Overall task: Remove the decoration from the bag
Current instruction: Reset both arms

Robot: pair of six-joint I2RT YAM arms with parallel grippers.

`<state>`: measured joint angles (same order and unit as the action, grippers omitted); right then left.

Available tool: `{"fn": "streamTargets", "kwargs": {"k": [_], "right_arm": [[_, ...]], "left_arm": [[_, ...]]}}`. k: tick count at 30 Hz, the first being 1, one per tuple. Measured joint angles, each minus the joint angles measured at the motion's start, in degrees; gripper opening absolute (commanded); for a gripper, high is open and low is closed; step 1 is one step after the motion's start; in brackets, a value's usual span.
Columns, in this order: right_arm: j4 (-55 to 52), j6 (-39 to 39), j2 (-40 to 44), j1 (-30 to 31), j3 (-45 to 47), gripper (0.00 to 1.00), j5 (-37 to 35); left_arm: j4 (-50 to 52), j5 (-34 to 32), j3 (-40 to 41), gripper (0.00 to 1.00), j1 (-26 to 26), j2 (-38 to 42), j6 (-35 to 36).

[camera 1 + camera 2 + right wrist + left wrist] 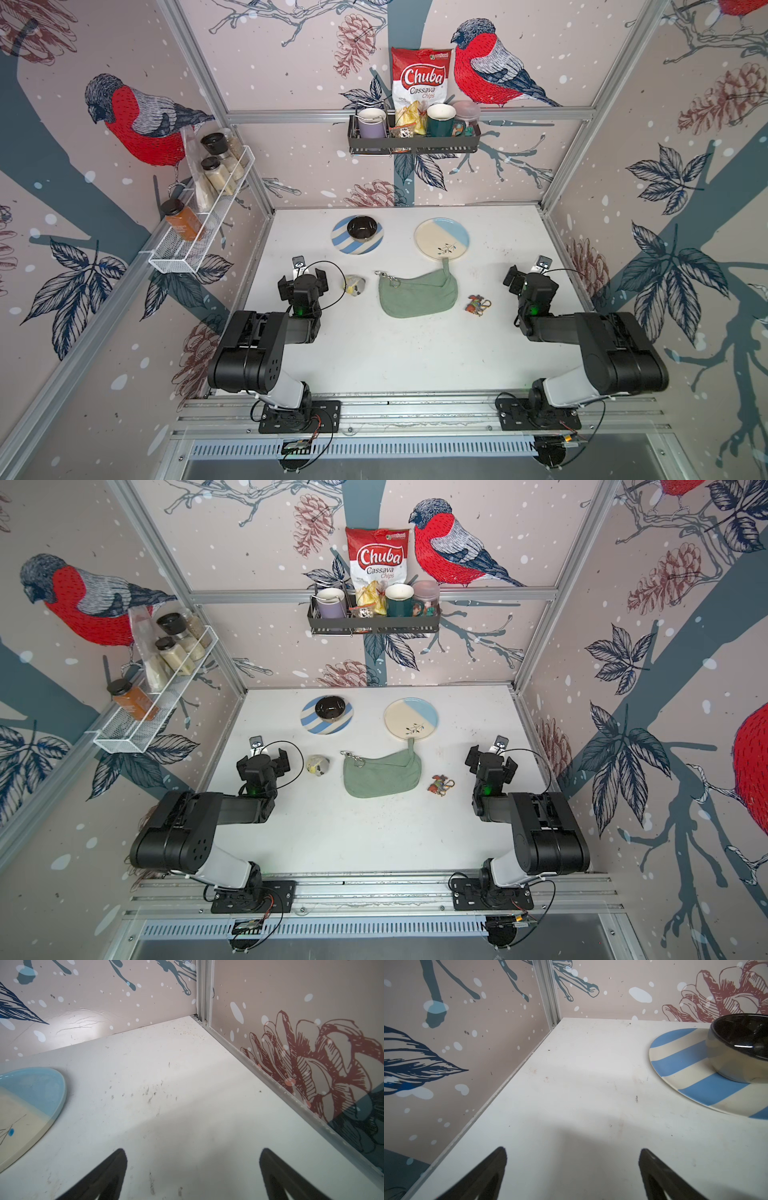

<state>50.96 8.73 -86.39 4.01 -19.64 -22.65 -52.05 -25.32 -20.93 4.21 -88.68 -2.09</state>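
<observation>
The sage-green bag [417,297] [382,776] lies flat mid-table, with a metal clip and rings [388,276] at its far-left corner. Left of it, apart from the fabric, sits a small grey-and-yellow decoration [354,286] [318,765]. A colourful red-orange decoration [478,306] [441,785] lies loose to its right. My left gripper [303,275] [262,755] [573,1150] hovers open left of the grey charm, nothing between its fingers. Near the right wall my right gripper [534,272] [494,752] [193,1150] is also open and empty. Neither wrist view shows the bag.
A blue-striped plate [343,245] [685,1068] carrying a black bowl [361,228] [741,1043] stands behind the bag, beside a cream-and-blue plate [441,240] [31,1095]. A wire spice shelf [199,232] hangs on the left wall, a black rack [411,143] on the back wall.
</observation>
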Motion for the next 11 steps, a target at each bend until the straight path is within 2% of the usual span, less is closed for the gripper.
{"fn": "streamTargets", "kwargs": {"k": [11], "right_arm": [[-0.02, 0.00, 0.11, -0.15, -0.07, 1.00, 0.37]], "left_arm": [[0.02, 0.92, -0.52, 0.98, 0.83, -0.28, 1.05]]}}
